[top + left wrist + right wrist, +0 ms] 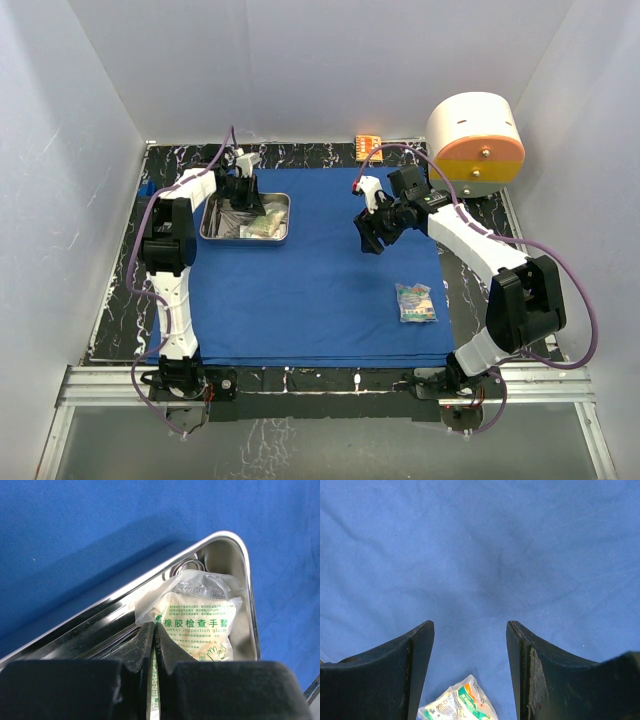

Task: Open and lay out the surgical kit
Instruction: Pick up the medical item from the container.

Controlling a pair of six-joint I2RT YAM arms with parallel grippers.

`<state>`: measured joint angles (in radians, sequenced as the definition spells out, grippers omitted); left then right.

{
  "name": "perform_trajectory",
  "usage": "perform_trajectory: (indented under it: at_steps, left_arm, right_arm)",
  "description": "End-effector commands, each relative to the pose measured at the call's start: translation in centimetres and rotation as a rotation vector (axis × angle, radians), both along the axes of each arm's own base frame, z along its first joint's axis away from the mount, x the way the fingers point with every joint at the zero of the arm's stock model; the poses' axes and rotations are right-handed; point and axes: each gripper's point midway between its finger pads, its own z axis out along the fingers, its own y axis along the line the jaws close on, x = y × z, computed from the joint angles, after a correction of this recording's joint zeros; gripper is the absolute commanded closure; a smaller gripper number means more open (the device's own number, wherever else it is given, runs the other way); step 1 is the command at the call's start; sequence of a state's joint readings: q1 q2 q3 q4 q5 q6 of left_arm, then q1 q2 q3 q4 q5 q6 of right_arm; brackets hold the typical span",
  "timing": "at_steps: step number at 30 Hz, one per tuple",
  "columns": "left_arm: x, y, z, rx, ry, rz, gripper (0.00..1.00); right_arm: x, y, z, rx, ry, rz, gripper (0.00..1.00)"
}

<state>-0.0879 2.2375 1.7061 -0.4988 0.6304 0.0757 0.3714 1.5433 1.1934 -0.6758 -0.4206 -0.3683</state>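
Left end effector (pixel 154 640) is closed, pinching the glove packet (pixel 200 620) by its edge inside the tray (pixel 150 575). Right end effector (pixel 470 645) hangs parted and empty above the cloth (pixel 480 545), with the second packet (pixel 457 702) lying nearby.

This is a robot test booth in a lab. Plain white panels (pixel 70 150) wall in a black marbled desk (pixel 120 310) on three sides, with a blue cloth (pixel 320 290) spread over it. A left arm (pixel 170 260) and a right arm (pixel 500 270) are bolted to a metal rail (pixel 330 385) at the near edge, trailing purple cables (pixel 594 325).
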Motion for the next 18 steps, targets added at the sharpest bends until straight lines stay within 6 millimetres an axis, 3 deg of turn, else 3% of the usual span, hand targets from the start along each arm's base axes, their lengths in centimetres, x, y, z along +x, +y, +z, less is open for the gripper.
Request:
perform_trajectory:
  at_steps: [1,11,18]
  left_arm:
    - [-0.6,-1.0,2.4,-0.054,-0.032,-0.030,1.00]
    - [-1.7,-0.9,7.3,-0.063,-0.177,-0.056,1.00]
    - [-2.8,-0.6,9.4,-0.053,-0.300,-0.076,1.00]
  right_arm:
    - [1.4,0.5,2.3,0.022,-0.099,0.010,0.43]
    - [3.3,1.2,3.6,0.040,-0.144,0.013,0.44]
    - [5.3,5.1,6.7,0.198,-0.221,0.050,0.45]
